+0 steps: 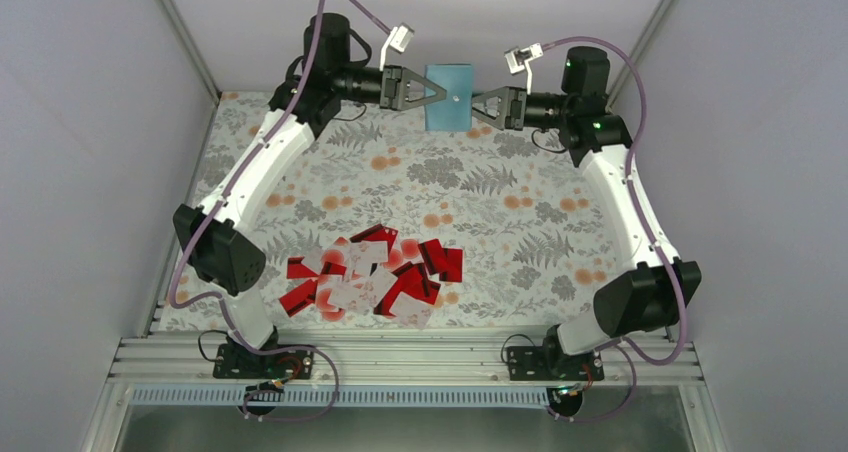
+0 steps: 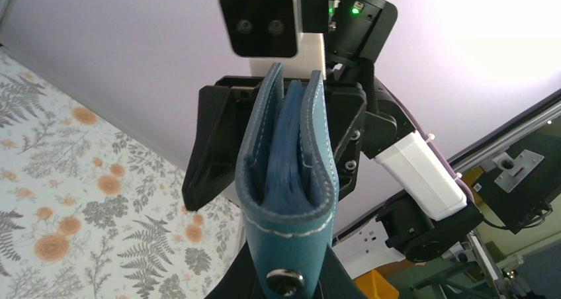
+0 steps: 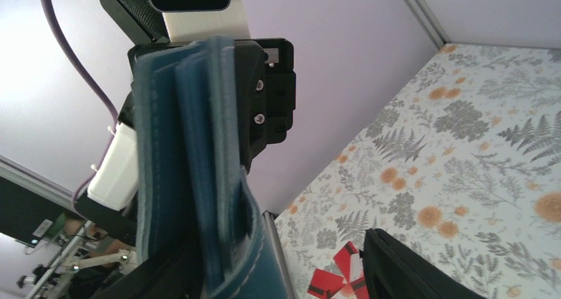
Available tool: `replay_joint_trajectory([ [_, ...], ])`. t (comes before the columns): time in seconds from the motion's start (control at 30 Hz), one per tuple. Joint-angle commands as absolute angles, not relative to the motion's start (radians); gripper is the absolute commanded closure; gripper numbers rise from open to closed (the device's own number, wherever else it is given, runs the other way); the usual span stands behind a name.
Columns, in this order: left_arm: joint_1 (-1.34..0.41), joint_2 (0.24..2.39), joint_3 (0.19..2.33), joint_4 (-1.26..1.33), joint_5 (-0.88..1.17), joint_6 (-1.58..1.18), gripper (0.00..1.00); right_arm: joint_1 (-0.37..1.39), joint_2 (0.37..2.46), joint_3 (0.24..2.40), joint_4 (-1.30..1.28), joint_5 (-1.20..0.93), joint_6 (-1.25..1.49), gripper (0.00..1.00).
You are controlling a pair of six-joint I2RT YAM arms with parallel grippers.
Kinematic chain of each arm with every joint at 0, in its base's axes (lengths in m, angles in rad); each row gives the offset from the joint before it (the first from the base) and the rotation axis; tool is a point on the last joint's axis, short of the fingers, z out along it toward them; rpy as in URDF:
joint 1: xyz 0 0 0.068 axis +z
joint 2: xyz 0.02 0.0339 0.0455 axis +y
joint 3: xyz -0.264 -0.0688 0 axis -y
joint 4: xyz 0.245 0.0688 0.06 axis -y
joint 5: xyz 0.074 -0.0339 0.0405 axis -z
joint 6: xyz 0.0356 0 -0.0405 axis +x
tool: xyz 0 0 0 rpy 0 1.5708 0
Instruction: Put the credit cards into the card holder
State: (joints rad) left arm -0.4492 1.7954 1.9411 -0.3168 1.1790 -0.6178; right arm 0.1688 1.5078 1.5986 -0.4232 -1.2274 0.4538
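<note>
The teal card holder (image 1: 449,95) hangs in the air at the back of the table, between the two grippers. My left gripper (image 1: 443,94) is shut on its left edge. In the left wrist view the card holder (image 2: 289,180) stands edge-on, slightly spread, its snap button near my left gripper (image 2: 286,276). My right gripper (image 1: 476,105) stands open at the holder's right edge. In the right wrist view the card holder (image 3: 192,180) lies against one side of my right gripper (image 3: 271,262), and the other finger (image 3: 410,269) stands apart from it. The red and white credit cards (image 1: 370,277) lie in a heap near the front; some credit cards (image 3: 337,276) also show in the right wrist view.
A floral mat (image 1: 520,202) covers the table. Grey walls close in the back and both sides. A metal rail (image 1: 400,357) carrying the arm bases runs along the near edge.
</note>
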Motion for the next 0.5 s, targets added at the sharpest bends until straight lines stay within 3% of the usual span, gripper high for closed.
replay_joint_trajectory([
  [0.0, -0.471, 1.823, 1.987, -0.271, 1.168, -0.640, 0.95, 0.186, 1.521, 1.627, -0.377, -1.302, 0.476, 0.43],
  [0.2, -0.480, 1.832, 1.993, -0.248, 1.156, -0.657, 0.94, 0.193, 1.522, 1.628, -0.353, -1.319, 0.492, 0.60],
  [0.37, -0.482, 1.849, 2.002, -0.250, 1.146, -0.657, 0.91, 0.194, 1.520, 1.630, -0.321, -1.327, 0.525, 0.85],
  [0.43, -0.483, 1.852, 2.003, -0.258, 1.128, -0.653, 0.84, 0.195, 1.522, 1.630, -0.325, -1.307, 0.530, 0.95],
  [0.47, -0.482, 1.853, 2.005, -0.271, 1.112, -0.647, 0.75, 0.195, 1.523, 1.627, -0.326, -1.301, 0.534, 0.96],
])
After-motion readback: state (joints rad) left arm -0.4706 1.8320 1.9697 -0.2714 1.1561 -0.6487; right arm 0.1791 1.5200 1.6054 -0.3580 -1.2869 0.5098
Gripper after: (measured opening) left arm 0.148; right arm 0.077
